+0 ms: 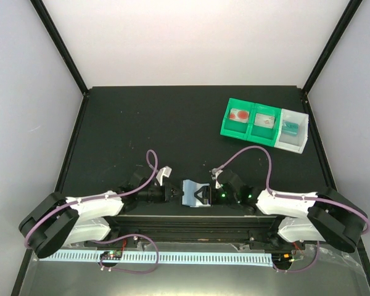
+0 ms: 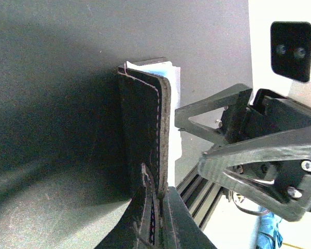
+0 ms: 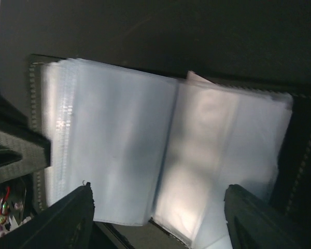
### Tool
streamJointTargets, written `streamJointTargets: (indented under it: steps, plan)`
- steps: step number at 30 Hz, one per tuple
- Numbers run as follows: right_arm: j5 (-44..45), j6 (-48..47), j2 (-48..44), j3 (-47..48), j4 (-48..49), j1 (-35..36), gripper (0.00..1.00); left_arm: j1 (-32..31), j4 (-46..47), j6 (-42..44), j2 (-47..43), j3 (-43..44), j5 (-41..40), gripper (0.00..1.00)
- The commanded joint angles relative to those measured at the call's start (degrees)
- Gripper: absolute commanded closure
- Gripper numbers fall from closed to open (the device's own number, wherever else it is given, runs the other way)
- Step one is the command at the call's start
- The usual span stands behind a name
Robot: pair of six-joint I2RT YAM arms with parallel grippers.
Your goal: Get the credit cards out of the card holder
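The black card holder (image 1: pixel 189 192) lies open, its pale sleeves spread.

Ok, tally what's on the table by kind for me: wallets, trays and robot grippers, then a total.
card holder: 1
tray: 1
grippers: 2, the left gripper and the right gripper
total: 4

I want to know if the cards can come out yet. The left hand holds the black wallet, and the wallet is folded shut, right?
No. The left hand does hold the black wallet, but it lies open: the right wrist view shows its clear sleeves spread out.
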Motion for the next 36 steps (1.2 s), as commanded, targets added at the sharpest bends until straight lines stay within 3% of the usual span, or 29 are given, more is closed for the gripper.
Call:
streamJointTargets:
  steps: [1,16,26,36]
  plan:
    - [-0.13,-0.02,-0.71,3.82,-3.17,0.99,0.28,-0.81,0.07,-0.88,-0.86,-0.01,-0.87,0.98]
    - [0.04,-1.73,8.75,10.86,-5.23,2.83,0.23,-2.13,0.04,-2.14,-0.99,-0.38,-1.86,0.98]
    - [4.01,-2.83,9.89,10.67,-8.90,2.93,0.34,-2.21,-0.29,-1.84,-1.23,-0.35,-1.92,0.98]
    - [9.22,-3.75,5.06,10.02,-15.07,2.85,0.42,-2.19,-0.93,-1.80,-1.69,-0.36,-2.11,0.99]
